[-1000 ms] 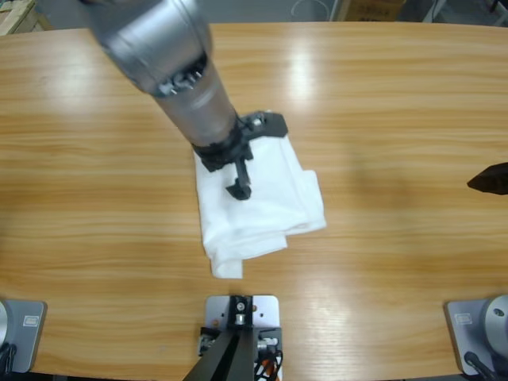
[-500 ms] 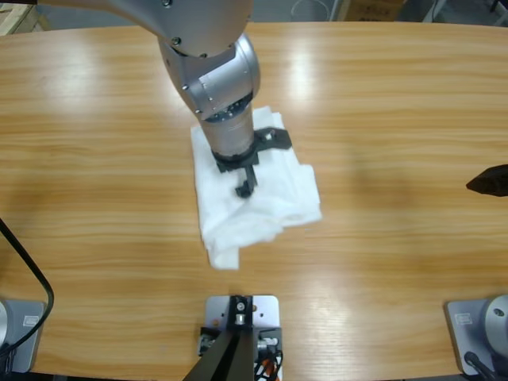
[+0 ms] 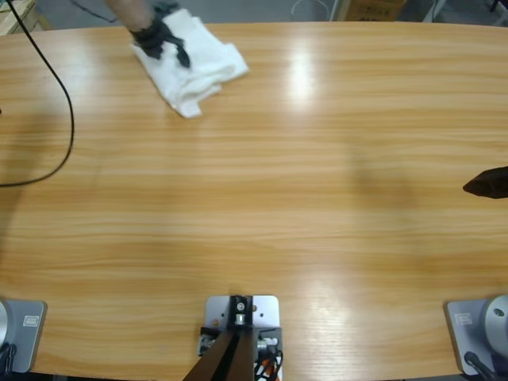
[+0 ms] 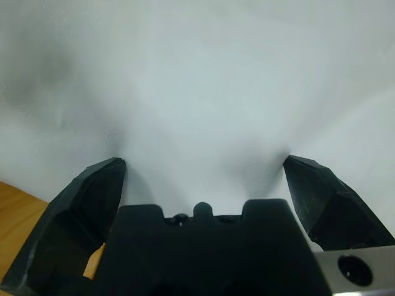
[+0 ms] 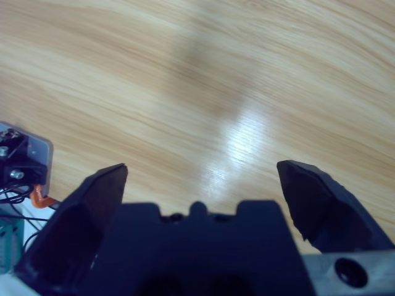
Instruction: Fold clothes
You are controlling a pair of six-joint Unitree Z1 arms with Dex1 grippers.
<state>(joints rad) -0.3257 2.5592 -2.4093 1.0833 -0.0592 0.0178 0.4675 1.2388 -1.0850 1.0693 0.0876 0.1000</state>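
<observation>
Folded white T-shirt point(image 3: 194, 63) being slid toward far left corner of table point(image 3: 317, 198), compact bundle, layers stacked, one corner drooping toward the near side. Looks like folding itself is essentially done (judgement from shape only: no sleeves or hem sticking out, though edges not perfectly square).

Left gripper point(image 3: 163, 40) on top of the bundle near its far-left edge. Left wrist view filled with white cloth; jaws spread wide, tips dimpling the fabric, nothing pinched between them. Reads as pressing on and sliding cloth, not gripping it.

Right gripper point(image 3: 488, 182) just poking in at the right edge of the high view, well apart from the shirt. Right wrist view: jaws apart, nothing held, mostly bare wood below.

Left to do, probably: lift left arm clear, maybe tidy the loose corner. Otherwise close to finished.

Around: black cable point(image 3: 59, 111) looping across the table's left end, near the shirt but not touching it. Cardboard box point(image 3: 369, 9) and pale wooden item point(image 3: 16, 14) beyond the far edge, off the table.

In the way: nothing between grippers and shirt. Only watch item is the cable (could snag on left arm retract). Bundle is also close to far edge, so any push further out risks sliding it off.
</observation>
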